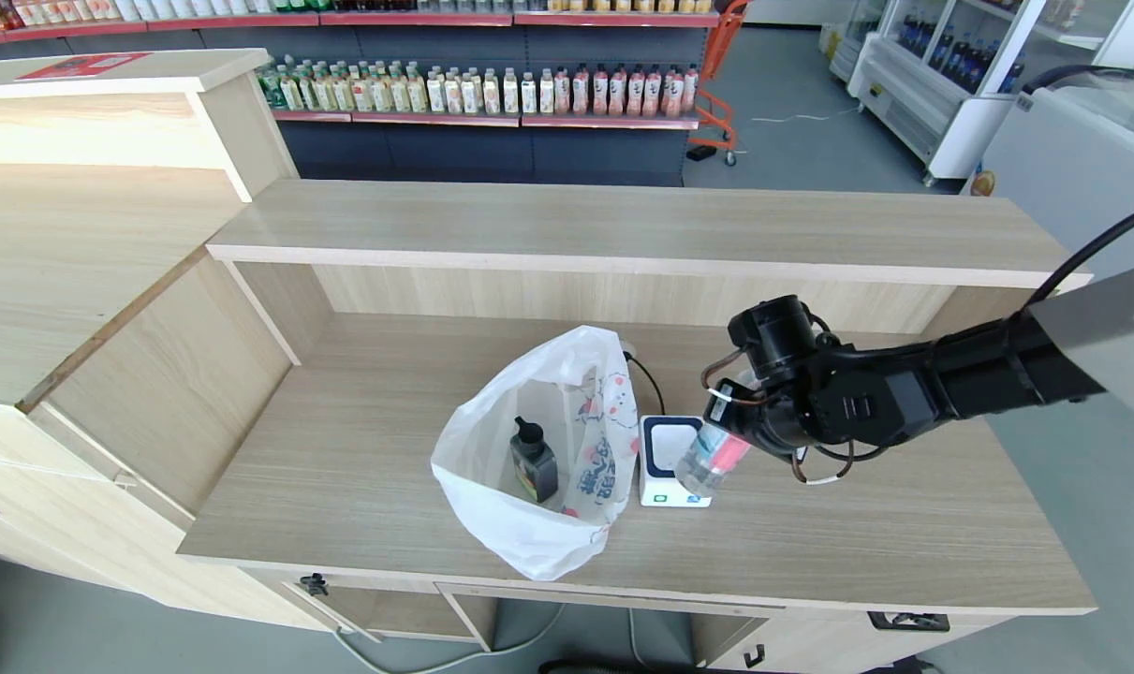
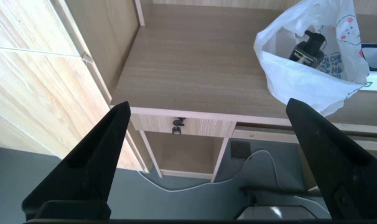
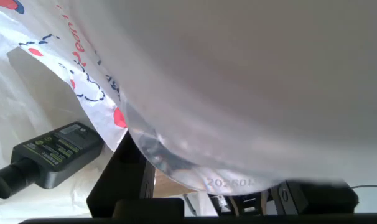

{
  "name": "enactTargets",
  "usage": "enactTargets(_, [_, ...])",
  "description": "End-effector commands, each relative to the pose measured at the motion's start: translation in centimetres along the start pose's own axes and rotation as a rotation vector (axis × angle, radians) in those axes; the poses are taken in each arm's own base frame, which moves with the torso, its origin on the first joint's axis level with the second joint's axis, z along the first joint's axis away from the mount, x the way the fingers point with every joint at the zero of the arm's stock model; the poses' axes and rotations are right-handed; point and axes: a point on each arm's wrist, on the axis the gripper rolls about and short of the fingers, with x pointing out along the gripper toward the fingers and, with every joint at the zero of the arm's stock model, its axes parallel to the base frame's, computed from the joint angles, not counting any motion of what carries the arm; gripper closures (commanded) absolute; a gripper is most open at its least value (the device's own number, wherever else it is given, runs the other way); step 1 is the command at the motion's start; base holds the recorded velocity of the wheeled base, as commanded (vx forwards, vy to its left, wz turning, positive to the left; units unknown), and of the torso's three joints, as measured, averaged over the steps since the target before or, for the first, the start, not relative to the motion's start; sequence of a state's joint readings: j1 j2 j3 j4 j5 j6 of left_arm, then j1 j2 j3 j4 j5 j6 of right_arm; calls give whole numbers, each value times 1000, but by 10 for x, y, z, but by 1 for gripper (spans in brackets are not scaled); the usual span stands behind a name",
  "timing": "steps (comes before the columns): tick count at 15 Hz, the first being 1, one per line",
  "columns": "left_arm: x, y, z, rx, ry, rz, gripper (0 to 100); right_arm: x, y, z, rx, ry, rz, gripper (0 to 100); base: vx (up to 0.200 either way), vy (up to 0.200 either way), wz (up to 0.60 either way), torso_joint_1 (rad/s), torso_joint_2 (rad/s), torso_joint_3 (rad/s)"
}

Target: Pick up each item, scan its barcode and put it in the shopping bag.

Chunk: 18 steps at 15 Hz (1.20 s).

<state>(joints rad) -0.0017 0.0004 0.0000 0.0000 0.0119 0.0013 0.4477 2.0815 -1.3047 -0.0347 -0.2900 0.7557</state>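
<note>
- the right end effector [image 1: 730, 438] is clenched on a clear bottle [image 1: 710, 461] with a pink label.
- the bottle tilts down over the white scanner [image 1: 662, 445].
- the scanner sits on the desk [image 1: 857, 534], just beside the shopping bag [image 1: 529, 538].
- a black bottle [image 1: 534, 463] with a label stands in the open bag.
- the bag has red and blue drawings and letters, too small to read.
- the left end effector [image 2: 208, 109] is released and holds nothing, out past the desk's front edge.
</note>
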Motion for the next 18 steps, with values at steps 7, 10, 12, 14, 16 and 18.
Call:
enactTargets(7, [0, 0, 0, -1, 0, 1, 0, 16, 19, -2, 14, 17, -1, 100, 0, 0, 0, 0, 0, 0])
enactTargets(10, [0, 0, 0, -1, 0, 1, 0, 24, 18, -2, 14, 1, -28, 100, 0, 0, 0, 0, 0, 0])
enactTargets(12, [0, 0, 0, -1, 0, 1, 0, 24, 20, 1, 18, -8, -20, 100, 0, 0, 0, 0, 0, 0])
enactTargets(14, [0, 0, 0, -1, 0, 1, 0, 20, 26, 8, 31, -31, 6, 100, 0, 0, 0, 0, 0, 0])
enactTargets(16, [0, 0, 0, 0, 0, 1, 0, 17, 27, 11, 34, -39, 13, 100, 0, 0, 0, 0, 0, 0])
enactTargets(18, [0, 0, 0, 0, 0, 1, 0, 15, 28, 12, 36, -44, 20, 100, 0, 0, 0, 0, 0, 0])
